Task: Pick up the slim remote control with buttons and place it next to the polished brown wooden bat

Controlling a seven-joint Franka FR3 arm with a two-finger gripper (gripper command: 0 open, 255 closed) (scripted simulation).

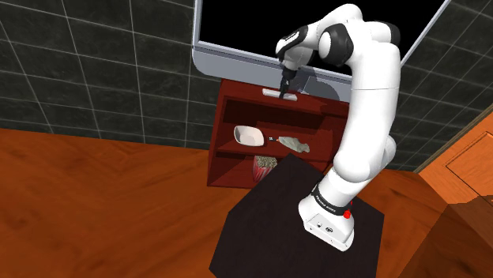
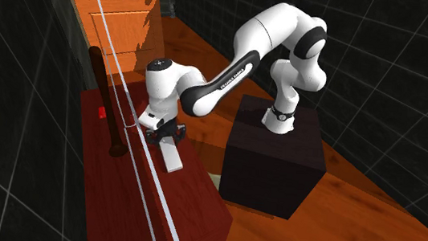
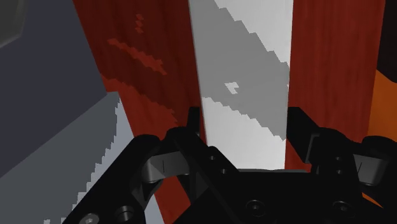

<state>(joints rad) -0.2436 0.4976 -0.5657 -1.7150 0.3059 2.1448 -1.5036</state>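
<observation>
Walls [image 1: 79,63]: dark square tiles w/ pale grout. Floor [image 1: 103,197]: orange-brown wood planks, glossy. TV [image 1: 237,63]: pale grey frame around a black area, standing on the shelf unit. Door [image 2: 118,10]: orange wood panels, round pale knob.

Arm [image 1: 371,87]: smooth white shell, dark joints, bent over and reaching down to the shelf unit's top. Stand [image 1: 269,229]: plain black box, matte. Shelf unit [image 1: 227,118]: red-brown wood w/ visible grain, flat top, open shelves below.

Bat [image 2: 103,97]: long, round, dark brown, polished look, on the shelf unit's top by the wall; thick end far, knob end nearer the remote.

Remote [image 2: 171,158]: slim flat rectangular slab, drawn pale grey-white, buttons not legible. It lies on the shelf unit's top near the front edge, close to the bat's knob end but not touching it.

Gripper [image 3: 245,121]: black. Jaws come down over one end of the remote and are closed on it; in the wrist view each of the fingers [image 3: 194,124] sits against a long edge, slab filling the gap btw them.

Shelves: white bowl-like obj [image 1: 249,136], grey lumpy obj [image 1: 292,144], striped obj [image 1: 265,166] one shelf lower. Small red obj [image 2: 102,113] beside the bat.
</observation>
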